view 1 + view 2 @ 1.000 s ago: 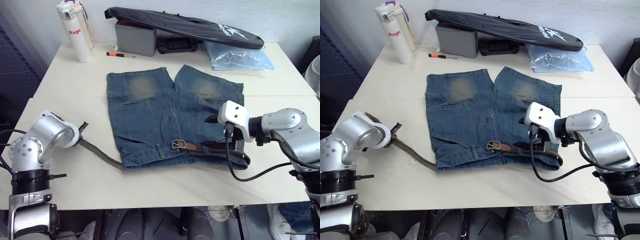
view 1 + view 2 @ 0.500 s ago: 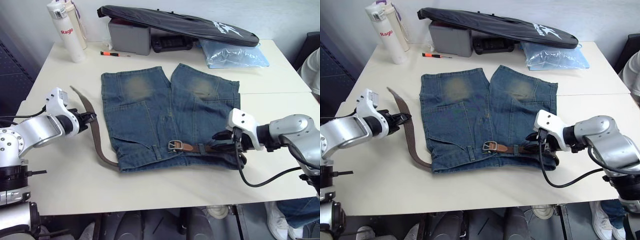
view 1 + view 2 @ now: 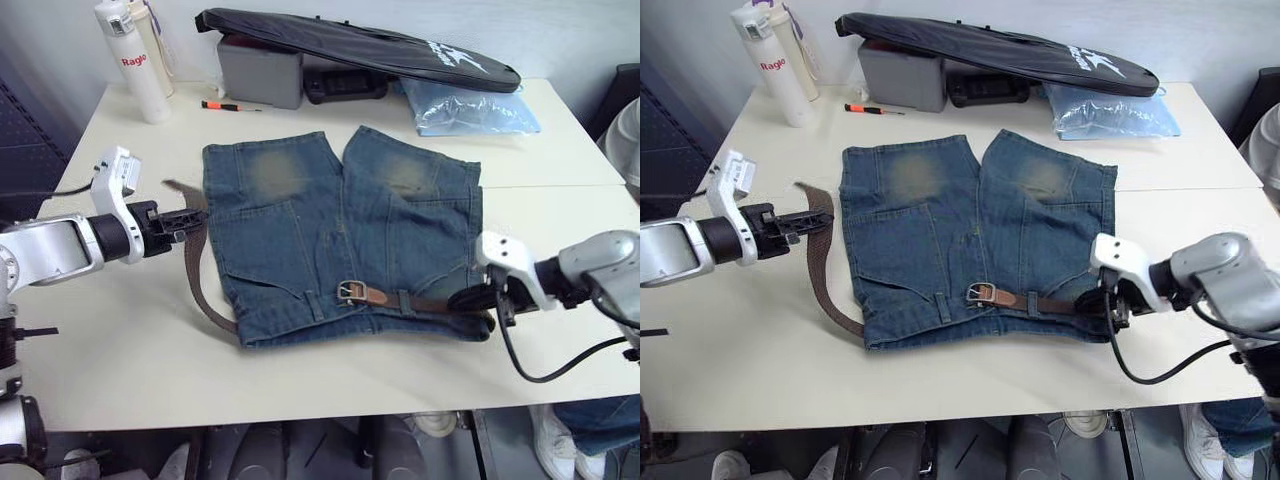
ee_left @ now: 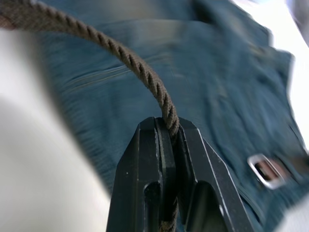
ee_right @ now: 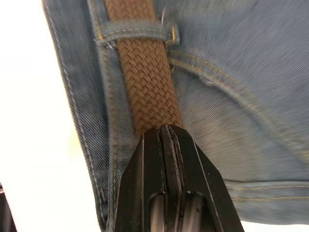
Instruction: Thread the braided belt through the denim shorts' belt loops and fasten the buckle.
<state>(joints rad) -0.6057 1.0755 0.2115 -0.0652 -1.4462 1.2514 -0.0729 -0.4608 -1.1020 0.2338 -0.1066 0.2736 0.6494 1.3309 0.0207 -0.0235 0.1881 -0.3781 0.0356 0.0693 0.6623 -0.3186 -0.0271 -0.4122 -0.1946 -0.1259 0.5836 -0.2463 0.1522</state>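
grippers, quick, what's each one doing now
Left gripper: shut on the belt.
Right gripper: shut on the belt at the shorts' waistband.

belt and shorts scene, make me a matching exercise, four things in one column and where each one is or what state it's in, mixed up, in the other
Things:
1. braided belt
2. buckle
3. left gripper
4. orange-handled screwdriver

Places or states:
A. resting at the middle of the denim shorts' waistband
B. lying near the table's far edge, by the grey box
C. shut on the belt's free end, beside the shorts' left edge
D. looping out onto the table from the left end of the waistband

Pairs: 1-D, 2-A, 3-C, 4-B
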